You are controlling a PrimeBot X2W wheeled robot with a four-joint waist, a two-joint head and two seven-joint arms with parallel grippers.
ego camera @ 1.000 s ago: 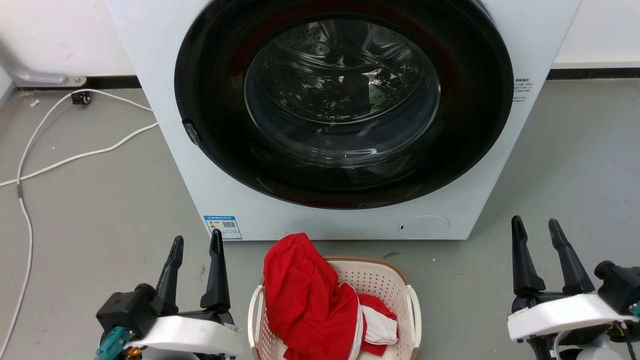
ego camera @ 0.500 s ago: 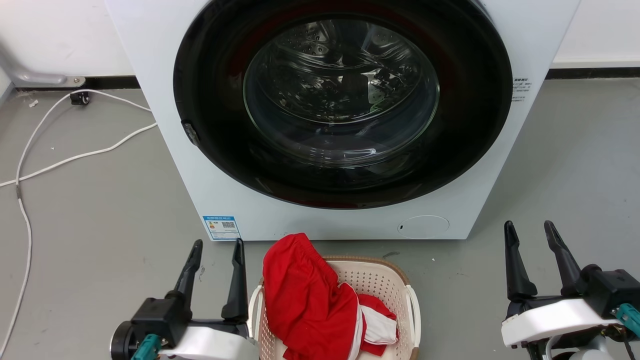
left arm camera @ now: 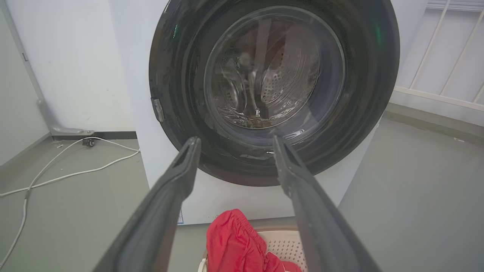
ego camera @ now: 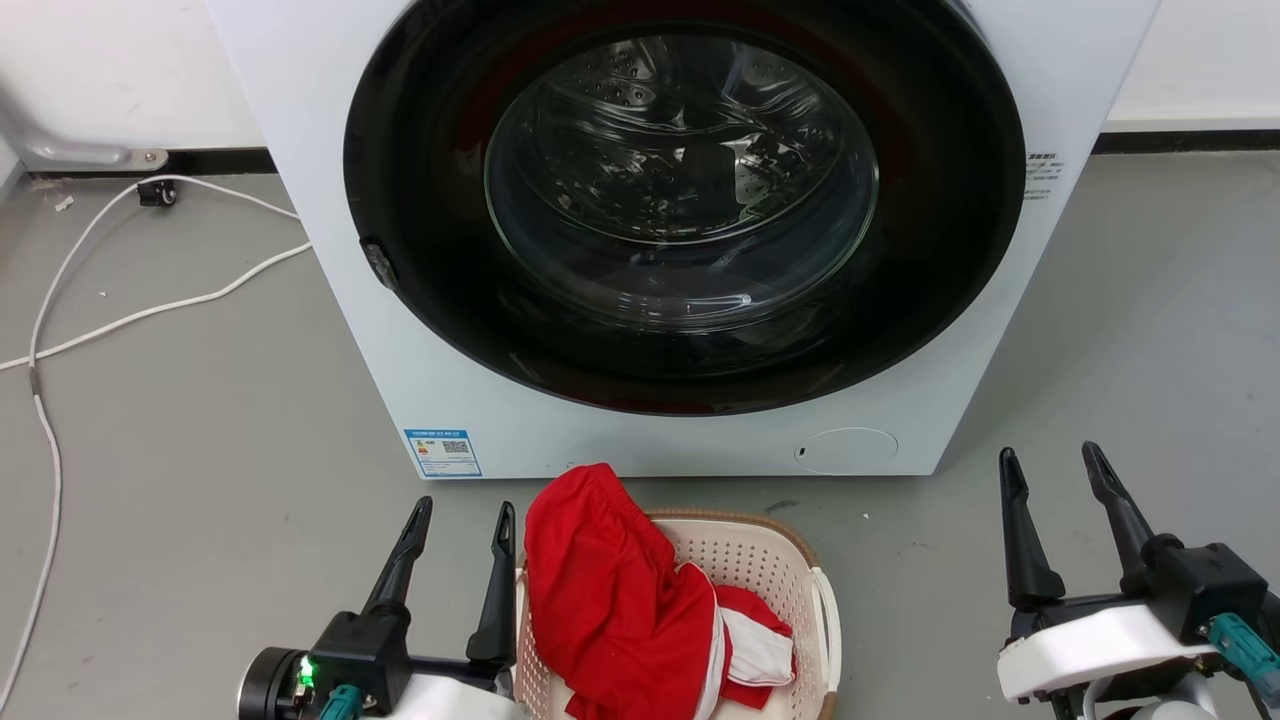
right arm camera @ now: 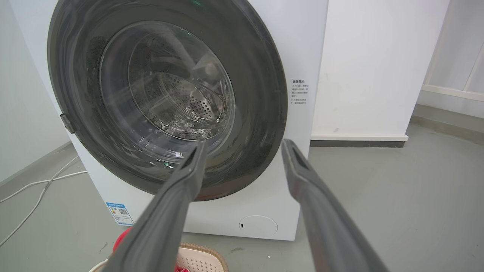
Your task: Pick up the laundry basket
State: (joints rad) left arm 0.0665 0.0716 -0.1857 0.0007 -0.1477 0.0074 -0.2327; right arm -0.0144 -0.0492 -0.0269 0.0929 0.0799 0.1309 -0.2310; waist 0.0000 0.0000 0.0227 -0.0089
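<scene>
Nearest, the left end effector (ego camera: 466, 505) is seen spread open just beside the laundry basket (ego camera: 762, 527); the right end effector (ego camera: 1047, 452), also open, is held well apart from it. The laundry basket is set on the floor (ego camera: 200, 450) before the washer (ego camera: 600, 440). Both of its sides should be gripped evenly.

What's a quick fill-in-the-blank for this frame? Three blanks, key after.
A ____ garment lies in the laundry basket. The left gripper and right gripper are both ____, holding nothing. The gripper closer to the basket is the ____ one.
Missing: red; open; left.
</scene>
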